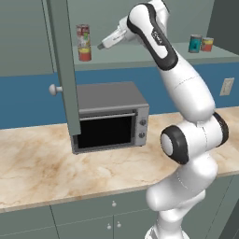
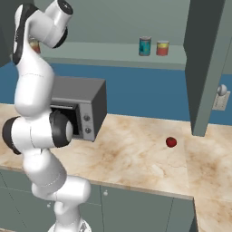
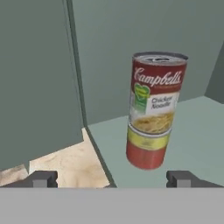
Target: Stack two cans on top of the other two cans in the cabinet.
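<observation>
At the left end of the cabinet shelf, a red-and-white can stands on a squat red-orange can with a yellow band. My gripper hangs just right of this stack at shelf height. It is open, with the fingertips wide apart, nothing between them and the stack a little ahead. A teal can and a second red-orange can stand side by side at the shelf's right end.
The open left cabinet door with its round knob hangs beside the stack. A second open door stands at the right. A silver toaster oven sits on the marble counter, where a small red round thing also lies.
</observation>
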